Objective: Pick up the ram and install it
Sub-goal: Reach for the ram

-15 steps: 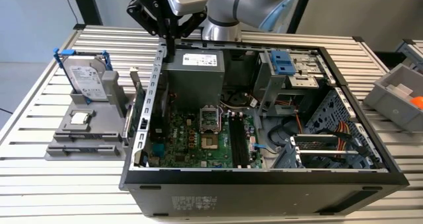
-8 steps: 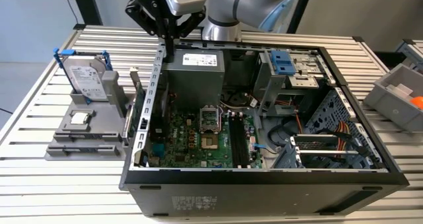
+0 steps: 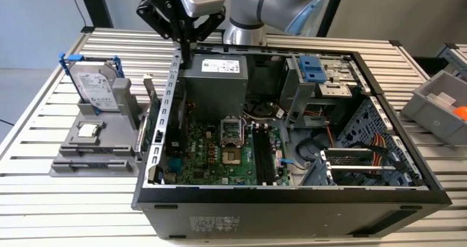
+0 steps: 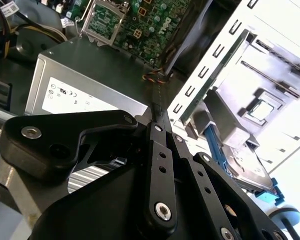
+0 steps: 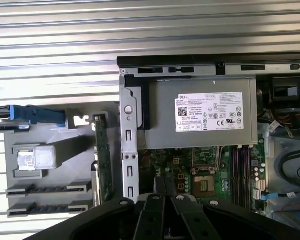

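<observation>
- Green expansion card stands on its long edge in a grey holder [image 3: 73, 162], just outside the case [image 3: 292, 195] wall on the exterior view's left; it is not yet installed.
- In the first wrist view the card [image 5: 103, 150] runs alongside that perforated wall. In the second wrist view it [image 4: 214, 75] shows as a thin green strip beside the wall.
- Same holder carries a hard drive [image 3: 98, 88], upright in a blue-tabbed frame, and a small square processor [image 3: 87, 130] lying flat.
- Black gripper [image 3: 187, 57] hangs over the case's far corner, at the edge of the power supply [image 3: 215, 83], apart from the card.
- Its fingers are pressed together with nothing between them, as both wrist views also show [image 4: 159, 107] [image 5: 163, 181].
- Inside the case, a green motherboard [image 3: 204, 148] lies below the power supply, with long black slots [image 3: 264, 154] towards the exterior view's right.
- Case and holder sit on a ribbed metal table [image 3: 73, 214].
</observation>
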